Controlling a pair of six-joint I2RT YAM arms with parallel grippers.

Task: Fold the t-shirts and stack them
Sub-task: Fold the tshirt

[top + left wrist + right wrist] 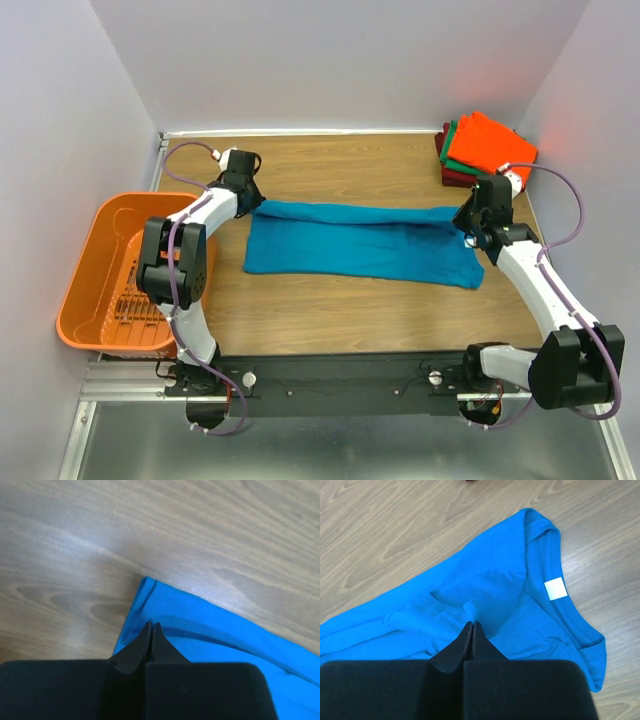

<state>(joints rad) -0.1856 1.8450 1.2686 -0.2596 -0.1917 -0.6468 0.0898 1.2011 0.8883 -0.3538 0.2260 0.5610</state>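
Note:
A teal-blue t-shirt (pixel 360 245) lies folded lengthwise into a long band across the middle of the wooden table. My left gripper (pixel 256 203) is at its far left corner, jaws shut. In the left wrist view the closed tips (pixel 151 624) press into the blue cloth (pixel 225 640), and a fold ridge runs off from them. My right gripper (pixel 468 232) is at the collar end. There the shut tips (pixel 472 623) pinch a small tuft of the shirt (pixel 485 580), near the white neck label (pixel 555 589). A folded stack of orange, green and dark red t-shirts (pixel 490 148) sits at the far right corner.
An orange slotted plastic basket (pixel 100 270) stands at the table's left edge, beside the left arm. White walls close in the table at the left, back and right. A black rail with both arm bases runs along the near edge (pixel 340 375).

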